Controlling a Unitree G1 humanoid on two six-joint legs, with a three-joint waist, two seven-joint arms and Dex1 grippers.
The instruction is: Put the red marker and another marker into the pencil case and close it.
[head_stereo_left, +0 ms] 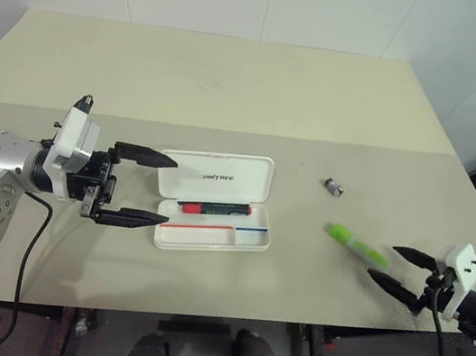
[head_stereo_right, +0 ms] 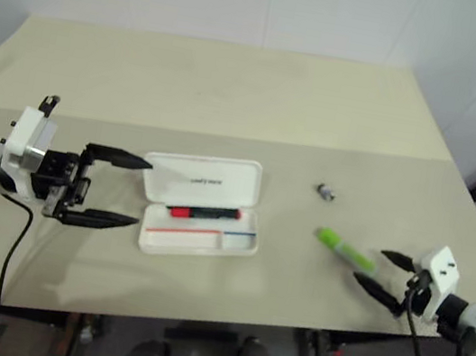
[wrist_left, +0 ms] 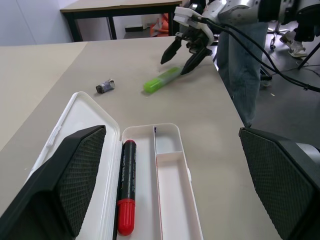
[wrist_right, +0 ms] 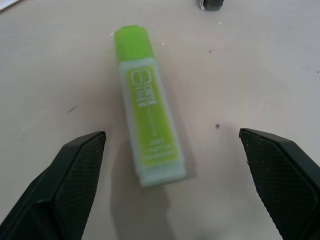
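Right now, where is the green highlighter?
In the head views the green highlighter lies on the table, right of the open pencil case, just ahead of the open right gripper.

The pencil case (head_stereo_left: 214, 201) is lying open near the middle of the desk (head_stereo_left: 235, 86), its lid folded back toward the far side. The red marker (head_stereo_left: 215, 207) is lying inside the tray, along its far edge next to the hinge. The left pincer (head_stereo_left: 156, 188) is sitting just to the left of the case. To the right of the case, well apart, another marker (head_stereo_left: 356, 245) is lying on the desk, with the right pincer (head_stereo_left: 397, 268) just beyond its near-right end. A small stub (head_stereo_left: 334, 187) is lying behind that marker.
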